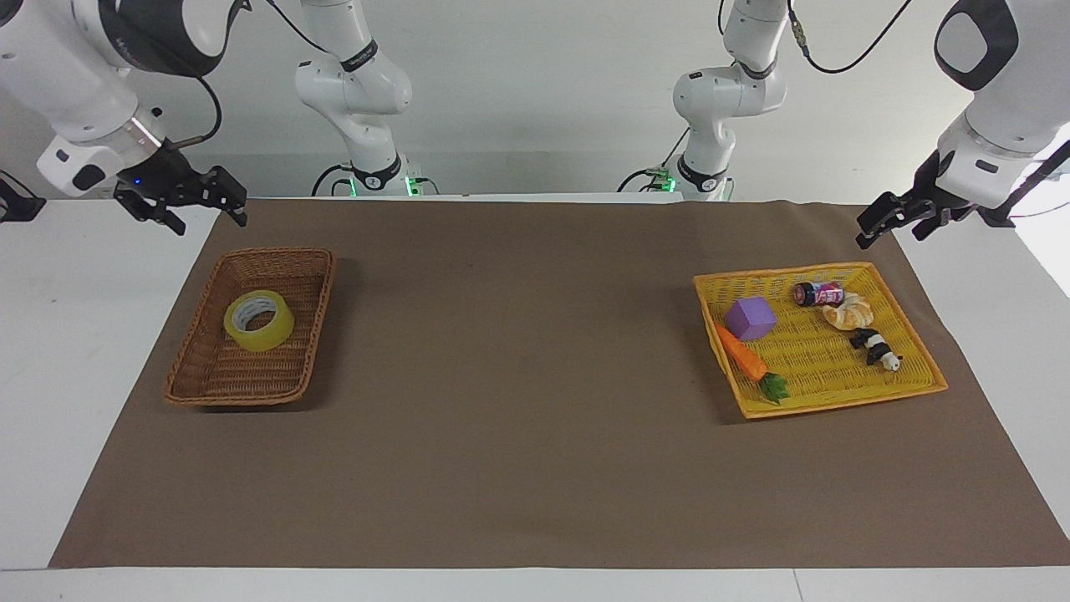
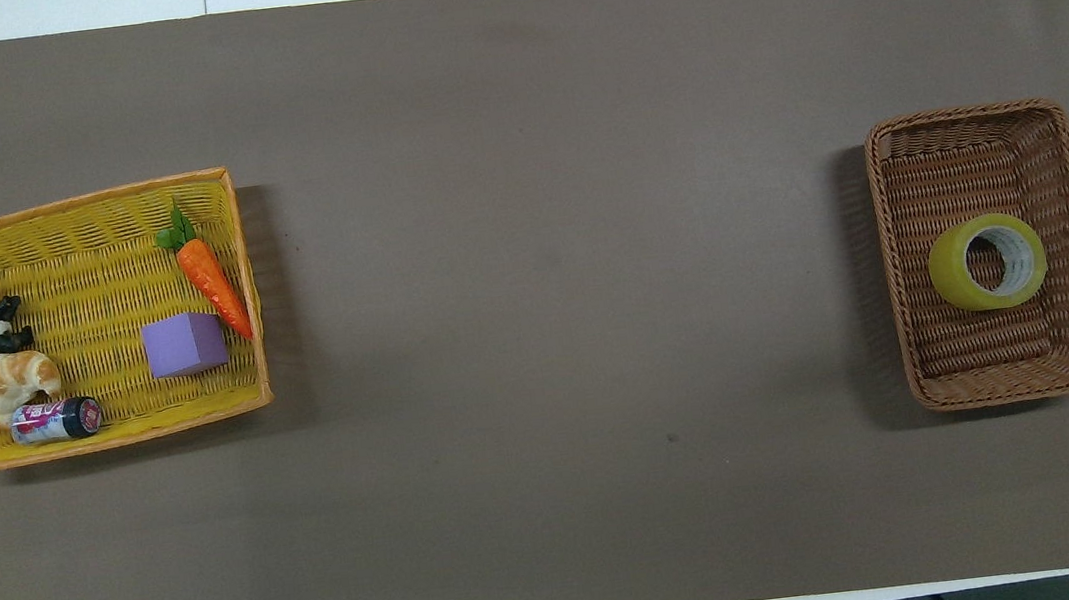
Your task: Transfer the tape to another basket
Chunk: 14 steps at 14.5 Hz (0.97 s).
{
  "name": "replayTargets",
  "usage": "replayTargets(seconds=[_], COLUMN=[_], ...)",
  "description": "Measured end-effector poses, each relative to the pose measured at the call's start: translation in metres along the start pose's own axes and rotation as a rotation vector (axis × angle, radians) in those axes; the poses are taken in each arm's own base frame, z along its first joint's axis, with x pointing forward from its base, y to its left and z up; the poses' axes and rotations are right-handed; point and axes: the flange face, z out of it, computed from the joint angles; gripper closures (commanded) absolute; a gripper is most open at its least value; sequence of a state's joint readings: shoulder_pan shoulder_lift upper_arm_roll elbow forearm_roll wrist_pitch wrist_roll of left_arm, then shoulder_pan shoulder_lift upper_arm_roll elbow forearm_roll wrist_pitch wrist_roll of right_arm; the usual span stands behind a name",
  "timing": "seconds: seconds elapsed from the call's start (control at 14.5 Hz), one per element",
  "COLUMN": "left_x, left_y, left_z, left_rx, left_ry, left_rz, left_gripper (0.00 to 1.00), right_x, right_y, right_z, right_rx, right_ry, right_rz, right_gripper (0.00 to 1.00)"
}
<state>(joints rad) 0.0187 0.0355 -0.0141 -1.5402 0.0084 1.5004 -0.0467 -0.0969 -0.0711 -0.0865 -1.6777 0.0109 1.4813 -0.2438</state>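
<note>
- The tape [image 1: 258, 320], a wide ring of glossy translucent yellow film round a pale core, lies flat in the basket [image 1: 211, 383], near the middle, with nothing gripping it.
- The basket is rectangular brown wicker with raised, ribbed walls, standing on the matte brown mat [image 1: 535, 435] at the right arm's end of the table.
- The right gripper [image 1: 205, 206] hangs empty in the air over the mat's corner, above and apart from the basket, its black fingers spread.
- The left gripper [image 1: 888, 219] waits in the air by the other end of the mat, fingers apart and empty.
- Below it sits a flat yellow mesh tray [image 1: 919, 386] with low walls, holding a purple cube [image 1: 750, 318], an orange carrot [image 1: 741, 354], a small can [image 1: 817, 293], a croissant [image 1: 848, 314] and a panda figure [image 1: 875, 347].
</note>
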Motion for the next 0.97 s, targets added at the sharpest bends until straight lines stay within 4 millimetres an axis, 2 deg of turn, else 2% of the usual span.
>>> replayTargets(seconds=[0.14,0.28,0.48,0.97], left_x=[0.0,0.0,0.0,0.0], left_y=[0.0,0.0,0.0,0.0], left_z=[0.0,0.0,0.0,0.0], left_rx=[0.0,0.0,0.0,0.0], left_ry=[0.0,-0.001,-0.001,-0.001], left_rz=[0.0,0.0,0.0,0.0], left_gripper=[0.0,0.0,0.0,0.0], right_x=[-0.004,-0.006,0.001,0.005], right_y=[-0.018,-0.019,-0.016,0.006], right_z=[-0.025,-0.034,-0.028,-0.018], right_rx=[-0.039,-0.048,-0.049,-0.042], right_ry=[-0.001,0.002,-0.013,-0.033], right_rz=[0.013,0.02,0.022,0.079], right_gripper=[0.0,0.0,0.0,0.0])
